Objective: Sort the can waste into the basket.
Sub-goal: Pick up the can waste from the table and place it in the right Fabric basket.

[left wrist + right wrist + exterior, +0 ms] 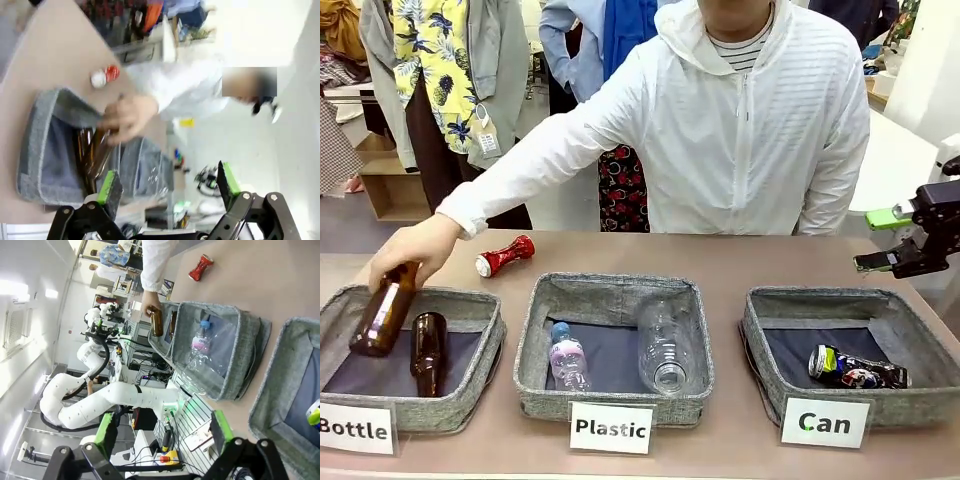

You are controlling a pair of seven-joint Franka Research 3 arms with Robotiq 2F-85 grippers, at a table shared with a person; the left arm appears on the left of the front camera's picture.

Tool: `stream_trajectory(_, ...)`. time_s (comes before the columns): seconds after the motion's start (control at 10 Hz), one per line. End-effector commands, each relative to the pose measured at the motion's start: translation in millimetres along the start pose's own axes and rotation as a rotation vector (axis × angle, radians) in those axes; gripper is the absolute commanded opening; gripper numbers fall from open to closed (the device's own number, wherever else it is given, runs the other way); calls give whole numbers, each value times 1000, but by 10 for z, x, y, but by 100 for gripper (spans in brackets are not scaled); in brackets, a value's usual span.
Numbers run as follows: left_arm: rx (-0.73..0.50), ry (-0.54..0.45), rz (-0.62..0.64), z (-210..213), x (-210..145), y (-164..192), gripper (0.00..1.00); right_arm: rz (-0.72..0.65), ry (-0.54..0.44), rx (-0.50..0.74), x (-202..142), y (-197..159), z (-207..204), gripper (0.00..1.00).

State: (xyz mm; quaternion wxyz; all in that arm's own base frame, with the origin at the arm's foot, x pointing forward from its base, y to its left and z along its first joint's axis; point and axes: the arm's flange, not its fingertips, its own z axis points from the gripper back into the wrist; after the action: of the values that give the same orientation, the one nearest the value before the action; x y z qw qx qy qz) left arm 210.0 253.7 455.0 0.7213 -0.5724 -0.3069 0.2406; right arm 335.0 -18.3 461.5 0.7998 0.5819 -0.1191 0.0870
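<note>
A shiny red crushed can (505, 256) (106, 75) (200, 267) lies on the brown table behind the left basket. A black can with green-yellow print (855, 368) (314, 416) lies inside the grey basket labelled "Can" (820, 295) (280, 405) at the right. My right gripper (880, 240) (162, 427) hovers open above that basket's far right corner, holding nothing. My left gripper (167, 182) is open and empty too, pointing almost level across the table toward the person.
A person's hand (415, 250) (127, 115) lowers a brown bottle (385, 310) into the "Bottle" basket (470, 300), which holds another bottle (428, 350). The "Plastic" basket (620, 285) in the middle holds two clear bottles.
</note>
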Motion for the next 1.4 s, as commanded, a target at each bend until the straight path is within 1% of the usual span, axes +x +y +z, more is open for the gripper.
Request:
stream_trajectory(0.0, -148, -148, 12, -63, -138, 253, 100, -3, 12, -4, -6, 25, 23, 100)
stream_trajectory(0.1, -150, -124, 17, -112, -97, 295, 100, -3, 12, -4, -6, 25, 23, 100)
stream_trajectory(0.5, -104, -50, 5, -297, 135, 176, 100, -3, 12, -4, -6, 25, 23, 100)
stream_trajectory(0.6, -88, -3, -10, -391, 198, 101, 100, -3, 12, -4, -6, 25, 23, 100)
stream_trajectory(0.8, 10, 95, -24, -671, 339, -88, 100, -3, 12, -4, -6, 25, 23, 100)
stream_trajectory(1.0, 104, 171, -48, -876, 485, -289, 100, -3, 12, -4, -6, 25, 23, 100)
stream_trajectory(1.1, 156, 233, -55, -1029, 540, -338, 100, -3, 12, -4, -6, 25, 23, 100)
stream_trajectory(1.2, 241, 309, -73, -1279, 604, -405, 100, -3, 12, -4, -6, 25, 23, 100)
stream_trajectory(1.3, 329, 374, -113, -1616, 676, -507, 100, -3, 12, -4, -6, 25, 23, 100)
